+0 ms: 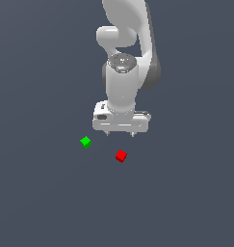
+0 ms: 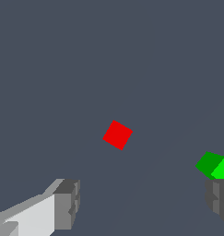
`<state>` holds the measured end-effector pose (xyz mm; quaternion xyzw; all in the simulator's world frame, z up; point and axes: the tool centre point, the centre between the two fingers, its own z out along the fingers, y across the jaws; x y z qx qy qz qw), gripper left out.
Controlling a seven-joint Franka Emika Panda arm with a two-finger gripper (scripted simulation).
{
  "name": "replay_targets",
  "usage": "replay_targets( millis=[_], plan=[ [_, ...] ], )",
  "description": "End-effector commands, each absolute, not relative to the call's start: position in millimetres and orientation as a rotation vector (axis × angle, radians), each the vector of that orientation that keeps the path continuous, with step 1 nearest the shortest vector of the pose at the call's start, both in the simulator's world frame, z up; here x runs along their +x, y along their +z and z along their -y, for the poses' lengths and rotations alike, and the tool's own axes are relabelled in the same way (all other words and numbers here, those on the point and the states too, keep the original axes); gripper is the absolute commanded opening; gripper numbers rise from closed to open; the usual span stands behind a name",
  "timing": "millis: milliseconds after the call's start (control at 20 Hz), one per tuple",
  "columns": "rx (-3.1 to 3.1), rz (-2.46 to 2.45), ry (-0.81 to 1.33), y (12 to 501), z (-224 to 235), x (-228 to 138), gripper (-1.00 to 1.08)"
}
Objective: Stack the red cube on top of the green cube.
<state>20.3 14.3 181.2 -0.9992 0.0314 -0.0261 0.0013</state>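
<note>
We judge we are at the approach: our hand hangs spread and empty above the table. The red cube lies just below it, the green cube at the red's ten o'clock in the exterior view. Next we must drop straight down, turn to square the fingers to the red's faces, then close.

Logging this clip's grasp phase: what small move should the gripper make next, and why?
Probably descend straight toward the red cube. The gripper is open and empty above the floor, and the wrist view shows that cube between its fingers, lying apart from the green cube; nothing is grasped yet.
</note>
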Motion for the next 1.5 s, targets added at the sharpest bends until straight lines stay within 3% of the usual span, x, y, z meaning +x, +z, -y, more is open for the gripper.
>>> replay_targets(
  millis=[0, 800, 1450],
  plan=[
    [-3.134, -0.173, -0.074, 171, -16, 22, 1.00],
    [-3.047, -0.772, -0.016, 90, -22, 40, 1.00],
    [-3.009, -0.907, 0.000, 70, -23, 44, 1.00]
  ],
)
